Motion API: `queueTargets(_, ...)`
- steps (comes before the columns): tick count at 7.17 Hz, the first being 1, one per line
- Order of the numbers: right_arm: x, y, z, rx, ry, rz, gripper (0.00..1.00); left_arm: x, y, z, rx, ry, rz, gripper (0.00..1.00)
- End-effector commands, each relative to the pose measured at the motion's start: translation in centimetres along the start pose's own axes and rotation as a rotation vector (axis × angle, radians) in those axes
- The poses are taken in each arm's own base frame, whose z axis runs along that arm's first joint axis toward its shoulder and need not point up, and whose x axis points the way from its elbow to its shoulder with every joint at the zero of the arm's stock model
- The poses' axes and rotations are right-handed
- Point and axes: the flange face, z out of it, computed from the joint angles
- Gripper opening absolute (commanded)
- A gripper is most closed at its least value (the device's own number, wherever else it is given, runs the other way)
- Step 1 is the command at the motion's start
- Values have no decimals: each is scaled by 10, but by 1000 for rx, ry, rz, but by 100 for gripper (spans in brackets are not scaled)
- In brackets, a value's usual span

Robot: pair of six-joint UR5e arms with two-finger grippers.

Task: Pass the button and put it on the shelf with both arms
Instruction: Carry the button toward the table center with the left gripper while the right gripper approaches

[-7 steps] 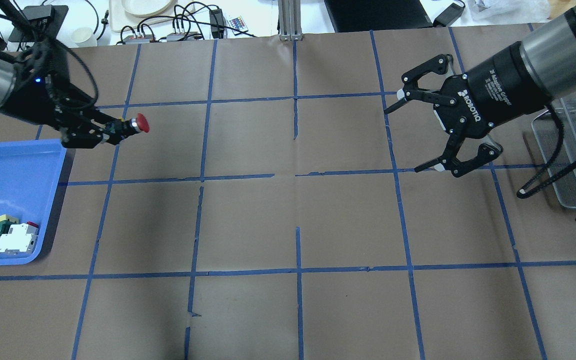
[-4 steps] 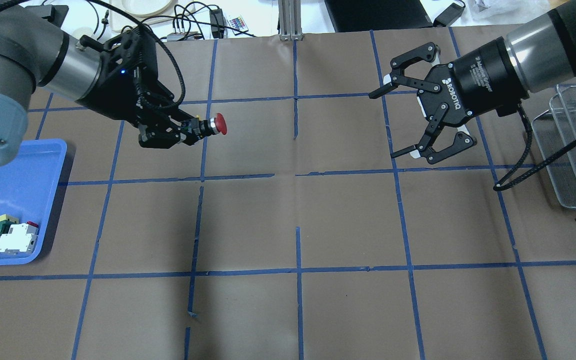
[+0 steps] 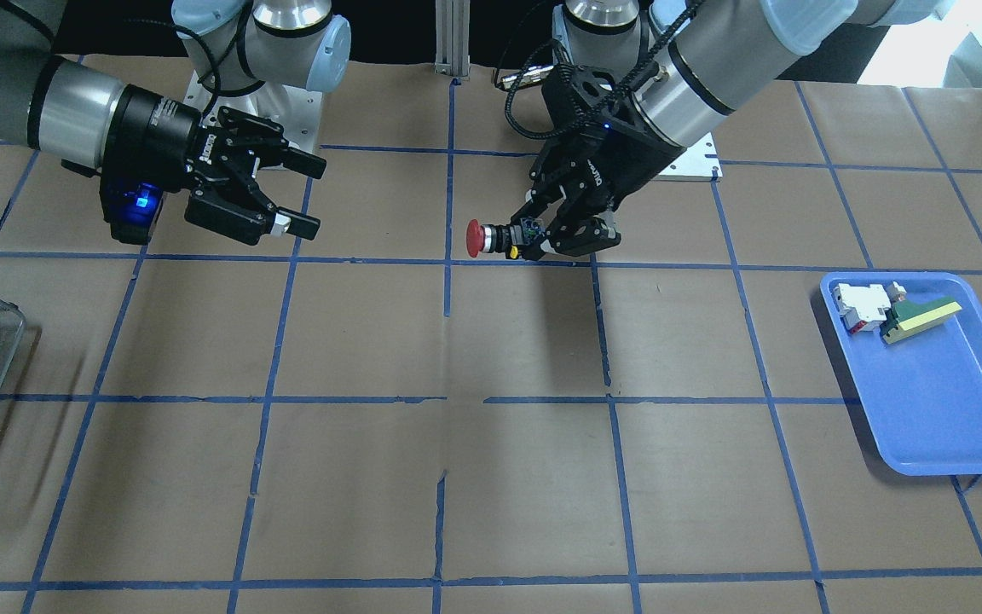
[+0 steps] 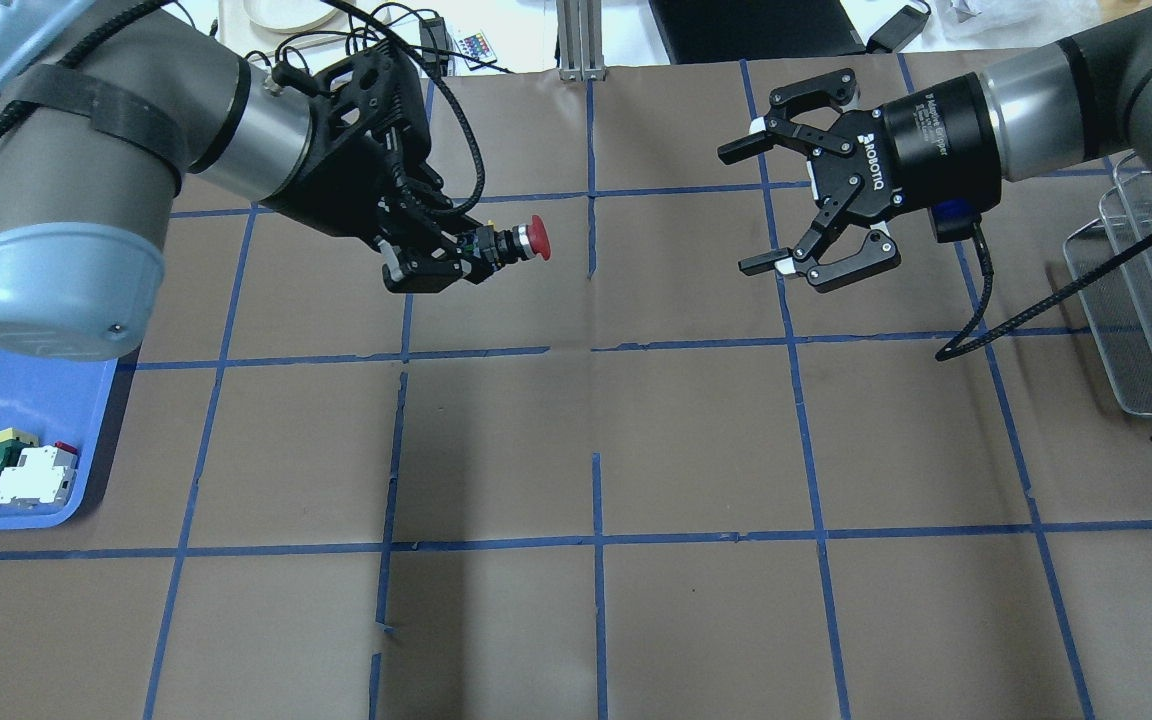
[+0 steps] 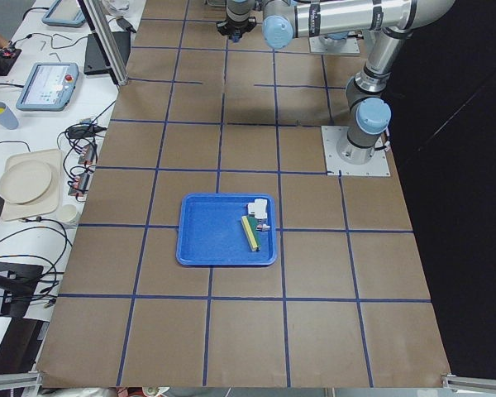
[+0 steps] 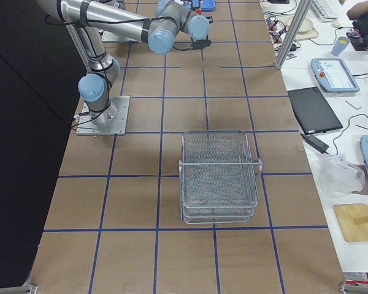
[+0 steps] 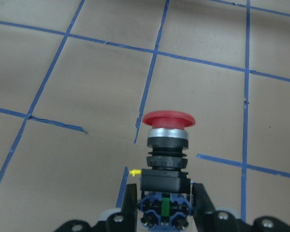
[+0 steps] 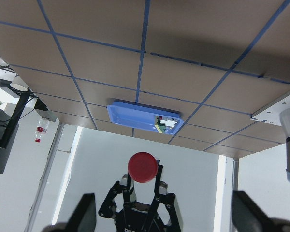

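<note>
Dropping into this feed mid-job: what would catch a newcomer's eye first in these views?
The red-capped button stands out first, held out sideways in mid-air by the left hand near the centre of the overhead view. Facing it across a gap is the right hand, wide open and empty. At the edges sit the wire shelf on the robot's right and a blue tray on its left.

Brown paper point(image 4: 696, 440) with blue tape lines point(image 4: 599, 620) covers the table point(image 4: 936, 630). Beyond its far edge is a white bench point(image 4: 526, 30) with a plate point(image 4: 286, 10) and a black laptop point(image 4: 751, 30).
</note>
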Motion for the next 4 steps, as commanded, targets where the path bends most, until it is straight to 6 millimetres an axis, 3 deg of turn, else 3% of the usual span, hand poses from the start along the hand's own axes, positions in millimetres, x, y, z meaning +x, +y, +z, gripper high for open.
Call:
queueTargets(1, -20, -29, 12, -139, -74, 61, 100, 12, -18, 15, 20, -25, -34, 31)
queueTargets(2, -18, -36, 18, -152, -68, 77, 100, 15, -18, 19, 19, -18, -80, 31)
queueTargets(4, -7, -37, 51, -221, -61, 51, 100, 28, -25, 35, 18, -17, -58, 31)
